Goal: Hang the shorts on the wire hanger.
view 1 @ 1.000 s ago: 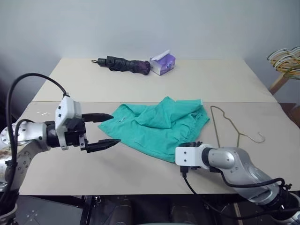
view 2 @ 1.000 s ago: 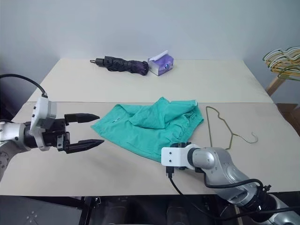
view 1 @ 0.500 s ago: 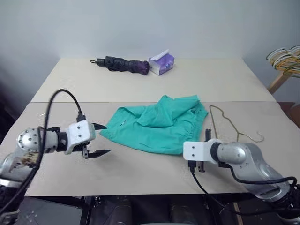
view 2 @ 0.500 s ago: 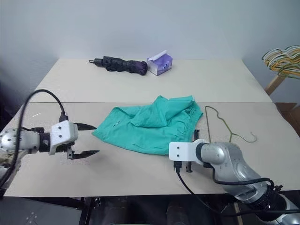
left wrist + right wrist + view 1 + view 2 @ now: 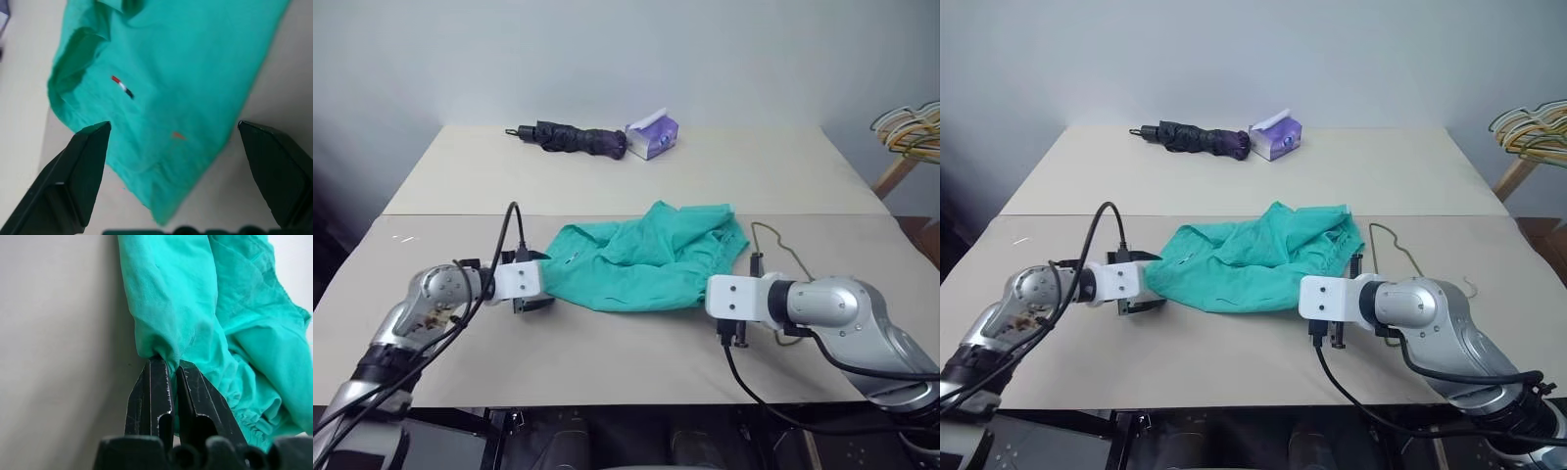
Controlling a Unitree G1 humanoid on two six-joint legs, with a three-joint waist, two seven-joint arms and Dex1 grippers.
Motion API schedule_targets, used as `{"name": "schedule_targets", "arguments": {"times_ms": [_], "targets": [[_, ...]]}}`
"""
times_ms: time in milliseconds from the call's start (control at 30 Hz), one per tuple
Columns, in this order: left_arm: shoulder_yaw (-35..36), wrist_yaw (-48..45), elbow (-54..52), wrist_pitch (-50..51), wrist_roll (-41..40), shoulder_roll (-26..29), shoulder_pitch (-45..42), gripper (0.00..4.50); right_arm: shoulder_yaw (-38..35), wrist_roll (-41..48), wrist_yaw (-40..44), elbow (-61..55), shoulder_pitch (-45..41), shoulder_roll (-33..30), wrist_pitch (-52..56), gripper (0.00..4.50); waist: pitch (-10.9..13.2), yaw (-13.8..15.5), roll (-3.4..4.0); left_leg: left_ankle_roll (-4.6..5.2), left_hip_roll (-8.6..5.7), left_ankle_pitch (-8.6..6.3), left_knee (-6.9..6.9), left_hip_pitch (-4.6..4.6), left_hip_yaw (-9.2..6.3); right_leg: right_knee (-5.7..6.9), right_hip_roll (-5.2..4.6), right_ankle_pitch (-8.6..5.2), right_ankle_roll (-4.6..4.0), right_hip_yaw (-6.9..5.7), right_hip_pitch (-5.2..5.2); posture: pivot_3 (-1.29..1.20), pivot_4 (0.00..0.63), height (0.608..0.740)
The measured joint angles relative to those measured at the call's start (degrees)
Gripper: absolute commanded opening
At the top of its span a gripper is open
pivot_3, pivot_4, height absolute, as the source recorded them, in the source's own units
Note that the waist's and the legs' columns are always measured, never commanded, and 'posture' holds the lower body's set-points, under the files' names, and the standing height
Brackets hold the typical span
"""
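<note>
Where shorts lie, umbrella beyond

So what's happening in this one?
A two-armed robot is working on teal shorts lying crumpled on a table. Its right gripper is shut on a fold at one edge of the cloth; its left gripper is open, with the opposite edge between its fingers. The wire hanger lies flat beside the shorts, untouched.
</note>
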Motion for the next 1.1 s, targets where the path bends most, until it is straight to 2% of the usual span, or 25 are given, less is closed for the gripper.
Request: {"name": "schedule_targets", "arguments": {"times_ms": [67, 267, 467, 600, 733, 867, 1000, 1100], "targets": [[-1.2, 1.3, 3.2, -2.1, 2.0, -0.7, -2.0, 3.92, -0.4, 0.0, 0.0, -0.1, 0.0, -0.2, 0.0, 0.0, -0.2, -0.1, 0.12, -0.08, 0.01, 0.06, 0.0, 0.02, -0.01, 0.02, 0.02, -0.03, 0.14, 0.0, 0.0, -0.08, 0.054, 0.74], [-3.6, 4.9, 13.3, -6.1, 5.8, -3.5, -7.3, 1.93, -1.9, 1.4, 0.1, -0.3, 0.4, -1.2, 0.0, 0.0, -0.4, -0.5, 0.21, -0.16, 0.01, 0.16, 0.02, 0.0, -0.01, 0.05, 0.03, 0.04, 0.21, 0.01, -0.02, -0.09, 0.051, 0.74], [-4.0, 4.6, 16.5, -7.4, 5.8, -4.8, -8.7, 0.01, -2.2, 2.1, 0.0, -0.4, 0.4, -1.2, -0.1, 0.0, -0.5, -1.3, 0.2, -0.16, 0.01, 0.16, 0.02, -0.22, -0.04, 0.01, 0.03, 0.22, -0.11, 0.01, -0.16, -0.1, 0.052, 0.74], [-3.9, -2.3, 15.0, -8.3, 2.6, -2.7, -8.9, 0.01, -2.2, 2.1, 0.1, 0.0, 0.4, -1.1, -1.3, 0.0, -0.4, -1.9, 0.2, -0.16, 0.0, 0.15, 0.02, -0.56, -0.07, -0.01, 0.03, 0.25, -0.15, 0.0, -0.47, -0.11, 0.062, 0.74], [-2.5, -19.2, 4.9, -7.5, -8.5, 7.2, -5.1, 0.01, -3.4, 5.8, 3.9, 1.1, 2.5, -3.4, -8.0, 0.0, -0.4, -3.2, 0.2, -0.15, 0.03, 0.14, 0.0, -1.01, -0.08, 0.14, 0.02, 0.26, -0.18, 0.01, -1.01, -0.11, 0.067, 0.74], [0.4, -31.9, -7.3, -1.7, -20.1, 15.4, 2.0, 0.01, -7.7, 13.4, 11.3, 3.2, 5.8, -7.4, -18.2, 0.0, -0.4, -3.6, 0.23, -0.09, 0.04, 0.11, -0.01, -0.94, -0.07, 0.19, 0.0, 0.22, -0.19, 0.03, -0.97, -0.09, 0.067, 0.74], [3.6, -34.4, -17.2, 7.7, -26.4, 17.9, 6.4, 0.01, -10.4, 20.8, 18.6, 6.0, 5.9, -9.6, -23.0, 0.0, -0.4, -3.2, 0.2, -0.09, 0.05, 0.11, 0.02, -0.79, -0.07, 0.28, 0.0, 0.17, -0.12, 0.01, -0.83, -0.06, 0.062, 0.74], [5.2, -30.6, -18.8, 12.0, -26.4, 15.4, 5.5, 0.01, -10.0, 23.0, 21.2, 11.2, -0.3, -8.3, -24.6, 0.0, -0.4, -3.1, 0.2, -0.09, 0.04, 0.11, 0.02, -0.25, -0.05, 0.23, 0.02, -0.04, 0.21, 0.01, -0.29, -0.04, 0.054, 0.74]]}}
